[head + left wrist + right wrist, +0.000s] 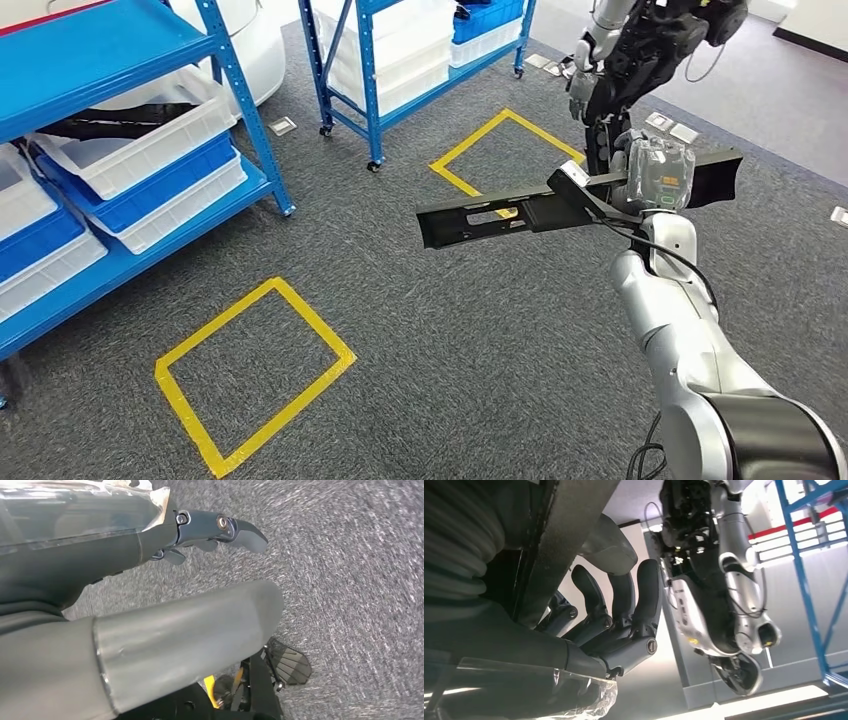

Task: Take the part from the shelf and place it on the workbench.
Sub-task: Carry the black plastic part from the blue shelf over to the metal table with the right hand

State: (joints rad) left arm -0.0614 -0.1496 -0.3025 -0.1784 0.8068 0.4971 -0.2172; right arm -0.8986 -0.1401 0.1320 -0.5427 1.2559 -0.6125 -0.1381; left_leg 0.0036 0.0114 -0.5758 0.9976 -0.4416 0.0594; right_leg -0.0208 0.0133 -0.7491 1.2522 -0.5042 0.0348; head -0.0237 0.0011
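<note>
The robot's silver right arm reaches up from the lower right, and its right hand (655,178), wrapped in clear crinkled plastic, grips one long, flat black part (520,212). The part is a rigid bar with rectangular cut-outs near its left end, held level in the air above the grey carpet (480,340), well clear of the shelves. In the right wrist view, the dark fingers (624,610) curl around the part's grey edge (564,535).

The left hand (220,530) hangs over the speckled carpet with its dark fingers stretched out and nothing in them.

Two squares of yellow tape mark the carpet: one near on the left (250,375), one farther off behind the part (500,150). Two blue metal shelf units stand at the far side, one on the left (130,150) and one on castors in the middle (420,50). Both carry blue and white plastic bins. A second robot (640,60), dark and silver, stands at the far right.
</note>
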